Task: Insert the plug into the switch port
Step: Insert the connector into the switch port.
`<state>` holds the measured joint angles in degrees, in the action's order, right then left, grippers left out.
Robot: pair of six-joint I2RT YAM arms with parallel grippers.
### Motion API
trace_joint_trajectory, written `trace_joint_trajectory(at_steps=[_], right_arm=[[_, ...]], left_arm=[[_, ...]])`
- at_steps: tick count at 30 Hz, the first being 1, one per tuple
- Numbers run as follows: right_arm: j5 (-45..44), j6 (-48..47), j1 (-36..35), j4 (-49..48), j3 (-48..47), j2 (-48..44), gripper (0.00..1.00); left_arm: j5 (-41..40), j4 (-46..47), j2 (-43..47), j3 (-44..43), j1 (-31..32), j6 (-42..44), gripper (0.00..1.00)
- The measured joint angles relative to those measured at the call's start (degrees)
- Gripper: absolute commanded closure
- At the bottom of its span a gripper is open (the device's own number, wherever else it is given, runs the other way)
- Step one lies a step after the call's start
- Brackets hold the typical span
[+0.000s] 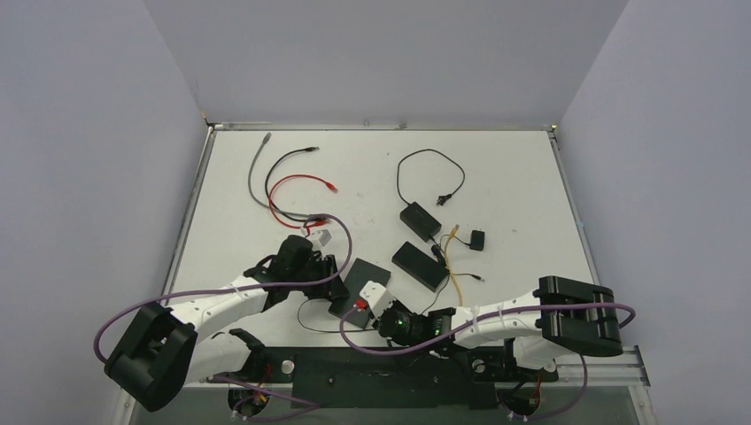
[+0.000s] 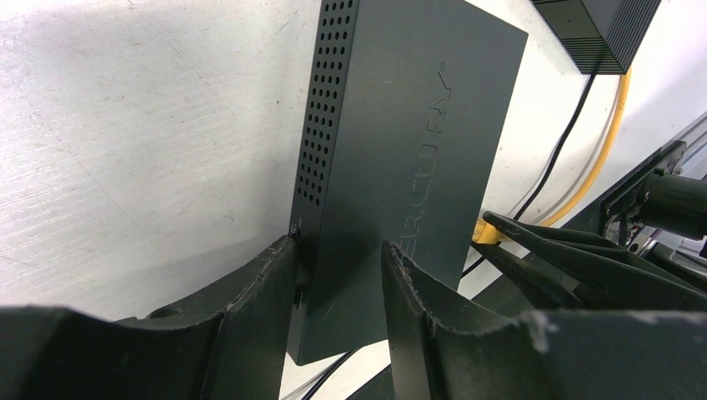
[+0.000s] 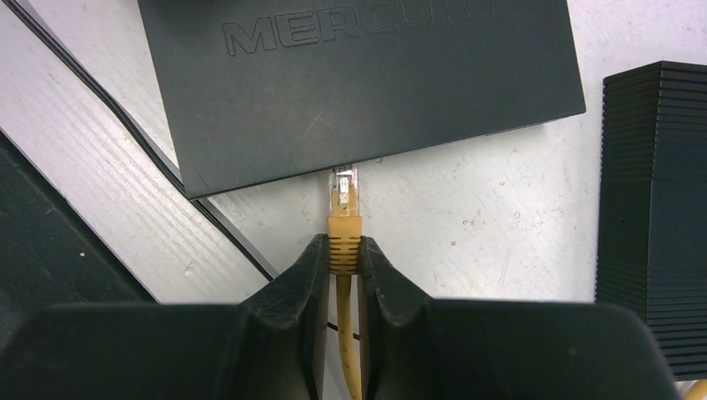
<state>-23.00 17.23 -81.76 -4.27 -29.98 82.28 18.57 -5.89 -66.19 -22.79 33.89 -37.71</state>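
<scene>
The switch (image 1: pixel 361 280) is a flat dark grey box marked MERCURY, lying near the front middle of the table. My left gripper (image 1: pixel 329 270) is closing on its near end; in the left wrist view the fingers (image 2: pixel 250 325) are on both sides of the switch (image 2: pixel 392 150). My right gripper (image 1: pixel 372 306) is shut on the yellow boot of the plug (image 3: pixel 343 200). In the right wrist view the plug's clear tip sits right at the switch's front edge (image 3: pixel 350 92), in line with a port. The yellow cable runs back between my right gripper's (image 3: pixel 343 250) fingers.
A second black box (image 1: pixel 420 265) and a power adapter (image 1: pixel 419 220) lie right of the switch, with a small black plug (image 1: pixel 476 240). Red (image 1: pixel 297 188), grey (image 1: pixel 257 173) and black cables lie at the back left. A ribbed black box (image 3: pixel 654 217) is close on the right.
</scene>
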Motion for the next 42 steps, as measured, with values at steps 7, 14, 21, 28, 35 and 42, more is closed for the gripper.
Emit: trace_joint_trajectory(at_steps=[7,14,21,28,35,42], right_arm=[[1.8,-2.4,1.2,-1.4,0.6,0.0,1.00],[4.3,-6.4,1.5,-2.1,1.2,-0.9,1.00],[7.0,-9.2,1.9,-1.6,1.3,-1.9,1.00],[9.2,-10.3,1.9,-1.7,1.3,-2.3,1.00],[10.5,-10.8,2.4,-2.6,2.0,-2.2,1.00],[10.3,-11.2,3.6,-4.2,2.7,-2.2,1.00]], left_arm=[[-1.0,-0.1,0.2,0.0,0.6,0.2,0.63],[-1.4,-0.3,0.4,0.0,0.9,0.7,0.63],[-1.4,-0.7,0.4,0.0,1.0,0.9,0.64],[-1.0,-1.6,0.9,0.0,1.2,0.9,0.64],[-0.8,-2.8,1.9,0.0,2.1,0.9,0.64],[-1.2,-4.5,3.0,0.0,2.6,0.9,0.64]])
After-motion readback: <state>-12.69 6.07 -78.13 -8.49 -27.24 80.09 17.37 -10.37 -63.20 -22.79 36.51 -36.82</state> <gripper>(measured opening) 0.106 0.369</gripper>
